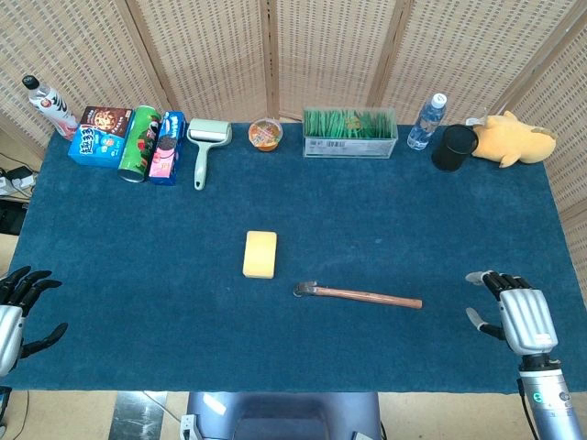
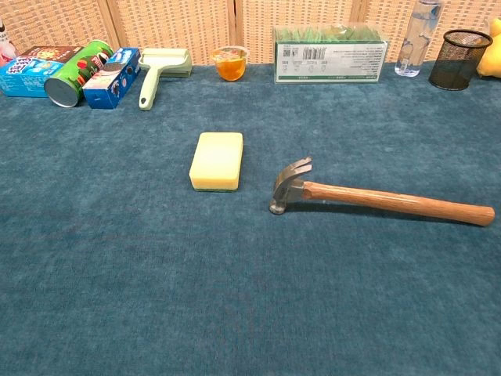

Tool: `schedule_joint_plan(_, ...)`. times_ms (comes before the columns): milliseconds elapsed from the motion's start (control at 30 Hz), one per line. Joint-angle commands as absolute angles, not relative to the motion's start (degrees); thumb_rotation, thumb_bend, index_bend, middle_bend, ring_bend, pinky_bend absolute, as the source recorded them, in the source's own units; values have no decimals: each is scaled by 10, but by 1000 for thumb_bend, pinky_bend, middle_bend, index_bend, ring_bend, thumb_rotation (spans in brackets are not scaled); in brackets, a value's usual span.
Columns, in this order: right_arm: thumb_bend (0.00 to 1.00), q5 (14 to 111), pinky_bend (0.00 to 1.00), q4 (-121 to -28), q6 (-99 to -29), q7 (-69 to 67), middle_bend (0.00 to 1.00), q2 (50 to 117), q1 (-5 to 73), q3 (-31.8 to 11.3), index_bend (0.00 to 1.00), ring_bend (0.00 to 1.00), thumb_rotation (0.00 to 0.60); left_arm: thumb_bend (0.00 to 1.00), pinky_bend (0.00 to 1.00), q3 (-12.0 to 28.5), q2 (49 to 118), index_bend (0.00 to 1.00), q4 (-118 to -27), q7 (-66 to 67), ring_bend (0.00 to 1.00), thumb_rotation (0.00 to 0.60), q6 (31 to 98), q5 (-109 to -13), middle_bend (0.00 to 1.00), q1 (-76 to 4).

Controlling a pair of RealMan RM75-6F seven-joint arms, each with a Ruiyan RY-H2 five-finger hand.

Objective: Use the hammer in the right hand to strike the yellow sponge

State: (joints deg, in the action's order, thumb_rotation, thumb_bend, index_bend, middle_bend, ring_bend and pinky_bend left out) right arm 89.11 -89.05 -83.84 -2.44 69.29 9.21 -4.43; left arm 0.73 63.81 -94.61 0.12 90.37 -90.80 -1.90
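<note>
The yellow sponge point(image 1: 260, 254) point(image 2: 217, 160) lies flat near the middle of the blue table. Just right of it and a little nearer lies the hammer point(image 1: 358, 295) point(image 2: 376, 199), steel head towards the sponge, wooden handle pointing right. My right hand point(image 1: 518, 315) hovers at the table's near right corner, fingers spread, empty, well right of the handle's end. My left hand point(image 1: 16, 307) hangs off the near left edge, fingers apart, holding nothing. Neither hand appears in the chest view.
Along the far edge stand snack boxes point(image 1: 99, 134), a green can point(image 1: 139, 142), a lint roller point(image 1: 204, 145), a small cup point(image 1: 265, 134), a green-filled clear box point(image 1: 349, 134), a water bottle point(image 1: 425, 121), a black mesh cup point(image 1: 453, 147) and a yellow plush toy point(image 1: 512, 137).
</note>
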Motion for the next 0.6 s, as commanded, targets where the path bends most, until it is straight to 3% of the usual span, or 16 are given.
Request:
schedule_joint_plan(33,289,900,547,-901,-825,-30,473,692,105,-45,368,522,600,235,144,8,639,279,-946,0,106,600,903,-910,210,-21)
schedule_joint_plan(133,314,903,599,-916,-808,-26,500,698,121,-50,396,547,600,235,144,8,638,279,-948,1,106,600,900,-916,210,-25)
schedule_joint_plan(400,353,890,318,-960,-736,3,465,725,168,-56,413,455,600,236,144,16,635,279,-951,10,106,600,878,-918,210,-45)
schedule_joint_plan(600,351,844,298,-981,-671,58,432,761,204,-64,410,422,600,235,144,21,635,279,-955,15,106,600,859,-917,210,-62)
